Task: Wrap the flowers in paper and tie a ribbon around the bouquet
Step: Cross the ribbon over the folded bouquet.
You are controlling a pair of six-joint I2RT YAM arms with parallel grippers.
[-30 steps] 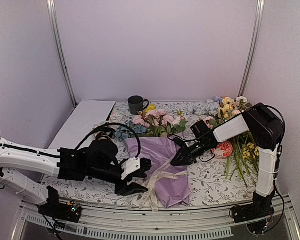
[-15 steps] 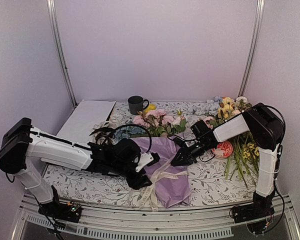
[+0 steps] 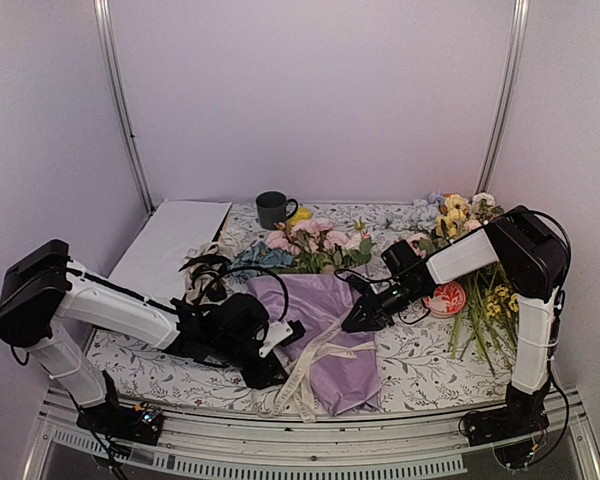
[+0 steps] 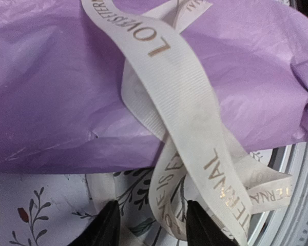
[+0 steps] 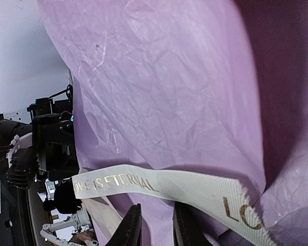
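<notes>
The bouquet's lilac-purple paper (image 3: 330,325) lies in a cone at the table's middle, with the pink, blue and yellow flowers (image 3: 315,243) at its far, wide end. The cream ribbon (image 3: 315,365), printed in gold letters, crosses the cone and trails off its near left side. My left gripper (image 3: 280,352) sits low by that side. In the left wrist view it (image 4: 153,225) is open, with a ribbon (image 4: 169,200) loop hanging between the fingers. My right gripper (image 3: 352,320) rests at the paper's right edge. Its jaws (image 5: 155,225) stand narrowly apart against the paper (image 5: 159,92), the ribbon (image 5: 159,184) just past their tips.
A black mug (image 3: 273,208) stands at the back. A flat white sheet (image 3: 175,245) lies at the left, with a coiled dark bundle (image 3: 205,268) beside it. Loose long-stemmed flowers (image 3: 480,290) and a red round thing (image 3: 445,298) lie at the right. The metal rail (image 3: 380,430) runs along the front.
My left arm swung in toward the bouquet's near left side, then drew back slightly, and its jaws narrowed around the ribbon loop. The right arm has not moved.
</notes>
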